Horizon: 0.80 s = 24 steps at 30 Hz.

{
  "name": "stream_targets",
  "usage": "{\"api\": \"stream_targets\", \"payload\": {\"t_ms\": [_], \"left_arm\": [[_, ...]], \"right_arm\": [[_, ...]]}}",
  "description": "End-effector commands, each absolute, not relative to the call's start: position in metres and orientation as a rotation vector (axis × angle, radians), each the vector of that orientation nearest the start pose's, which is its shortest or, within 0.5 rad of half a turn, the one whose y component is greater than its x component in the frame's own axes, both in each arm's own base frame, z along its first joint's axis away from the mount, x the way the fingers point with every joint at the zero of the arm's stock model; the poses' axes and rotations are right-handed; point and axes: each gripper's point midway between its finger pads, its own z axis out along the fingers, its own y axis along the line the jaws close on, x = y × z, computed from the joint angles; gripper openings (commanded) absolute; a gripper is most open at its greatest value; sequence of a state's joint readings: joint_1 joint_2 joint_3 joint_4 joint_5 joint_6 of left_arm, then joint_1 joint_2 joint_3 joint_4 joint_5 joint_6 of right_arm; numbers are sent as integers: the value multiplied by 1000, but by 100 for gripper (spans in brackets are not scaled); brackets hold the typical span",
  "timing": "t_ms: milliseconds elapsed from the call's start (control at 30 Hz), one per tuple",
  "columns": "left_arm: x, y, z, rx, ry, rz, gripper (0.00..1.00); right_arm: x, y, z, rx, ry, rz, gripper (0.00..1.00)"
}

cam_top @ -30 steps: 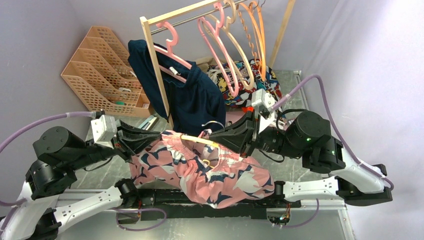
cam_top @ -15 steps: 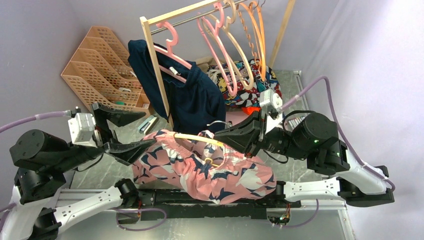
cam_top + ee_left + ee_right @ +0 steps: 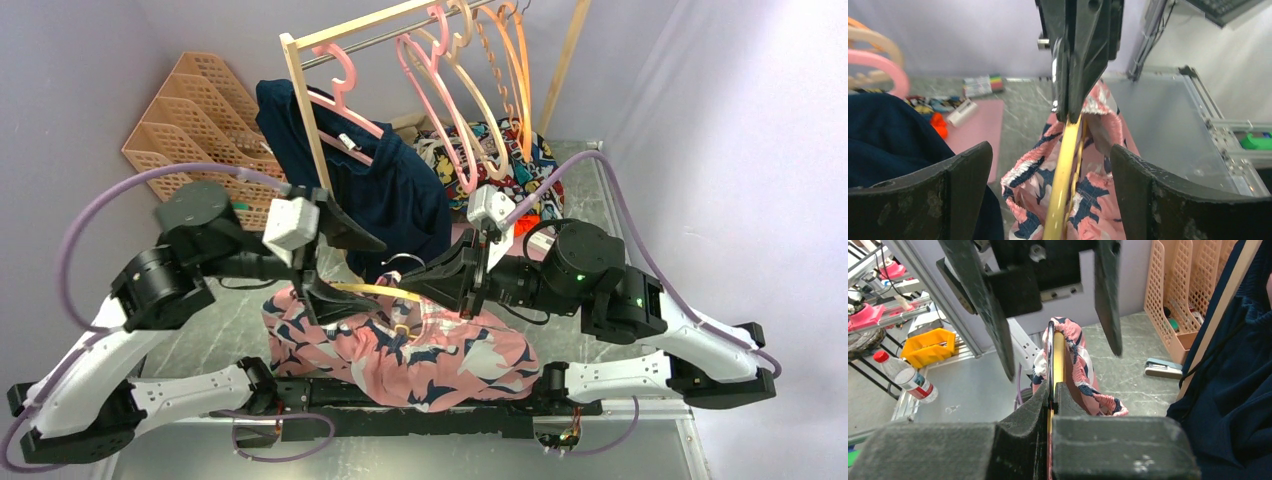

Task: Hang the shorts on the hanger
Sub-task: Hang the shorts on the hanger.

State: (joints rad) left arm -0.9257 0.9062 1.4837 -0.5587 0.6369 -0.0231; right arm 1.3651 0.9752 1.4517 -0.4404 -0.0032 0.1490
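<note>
Top external: R gripper [image 3: 408, 284] is pinched tight on the hanger [image 3: 362, 288], holding its pale yellow bar roughly level above the table [image 3: 587, 176]. L gripper [image 3: 366, 277] is spread wide, w/ fingers [image 3: 948, 195] either side of the bar, not touching it. Shorts [image 3: 440, 352] have the waistband bunched around the bar; the rest hangs down above the table btwn the arms, in front of the navy garment [image 3: 395, 200].

Salmon-pink shorts [image 3: 440, 355] blotched with navy and white, on a pale yellow hanger [image 3: 1064, 165], fill our view. Behind them we pick out a plain navy garment [image 3: 395, 200], a multicoloured cartoon-print cloth [image 3: 515, 165], pink hangers [image 3: 878, 62], an orange hanger [image 3: 524, 95], peach lattice-sided trays [image 3: 190, 130], a pink mat [image 3: 983, 125] and the grey-green marbled table [image 3: 1133, 345]
</note>
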Motion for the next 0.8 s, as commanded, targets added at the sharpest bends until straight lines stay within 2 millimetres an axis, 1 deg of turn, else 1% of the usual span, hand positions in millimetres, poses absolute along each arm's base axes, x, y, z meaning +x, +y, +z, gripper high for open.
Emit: {"api": "stream_targets", "payload": {"t_ms": [0,133,267,400,533,633,700,767], "left_arm": [[44,-259,451,1328,1188,-1282,91],[48,-263,440,1352,1220,-1271,88],[52,-269,429,1369,1267,-1273,81],[56,-273,422,1379,1293,-1270,69],[59,-276,417,1382,1318,-1270,66],[59,-277,415,1389,1324,-1271,62],[60,-277,411,1393,1333,-1268,56],[60,-277,407,1399,1347,-1267,46]], "right_arm": [[51,304,489,-938,1277,1233,0],[52,306,487,-942,1278,1228,0],[53,310,485,-948,1278,1218,0],[54,313,485,-957,1279,1210,0],[54,314,487,-962,1275,1212,0],[53,316,487,-965,1273,1215,0],[53,315,488,-960,1271,1217,0],[52,315,490,-959,1267,1223,0]]}}
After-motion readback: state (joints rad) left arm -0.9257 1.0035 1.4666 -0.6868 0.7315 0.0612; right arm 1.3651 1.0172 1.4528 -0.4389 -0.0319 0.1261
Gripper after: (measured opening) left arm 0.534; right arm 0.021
